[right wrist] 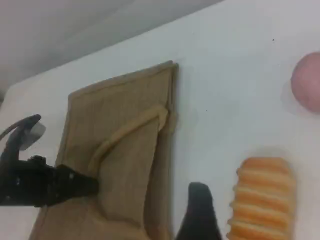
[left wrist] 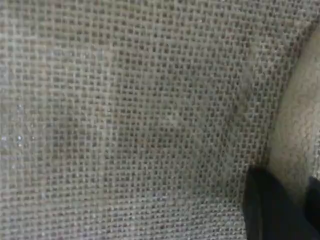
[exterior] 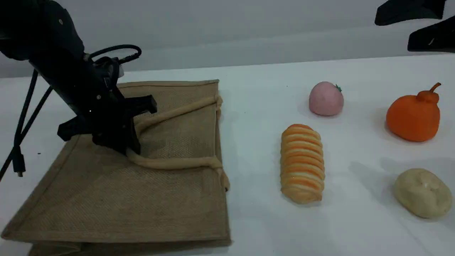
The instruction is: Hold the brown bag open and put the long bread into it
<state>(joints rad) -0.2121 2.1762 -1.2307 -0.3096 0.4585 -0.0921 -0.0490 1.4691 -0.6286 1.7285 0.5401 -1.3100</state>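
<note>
long bread (exterior: 302,163) lengthwise near-to-far, apparently flat

you have 1 bag (exterior: 117,199) on the table (exterior: 263,106), flat, with 2 rope handles: 1 upper handle (exterior: 177,112) and 1 lower handle (exterior: 174,163). beside it you can count 4 food items: 1 long bread (exterior: 302,163), 1 pink ball (exterior: 326,99), 1 orange pumpkin (exterior: 414,115) and 1 pale lump (exterior: 422,193). you get 2 arms in the scene view: 1 left arm (exterior: 71,81) over the bag and 1 right arm (exterior: 419,21), only partly seen at the top right corner. 1 loose cable plug (exterior: 18,166) hangs at the left edge. in the right wrist view you see 1 dark fingertip (right wrist: 200,212) at the bottom.
</note>
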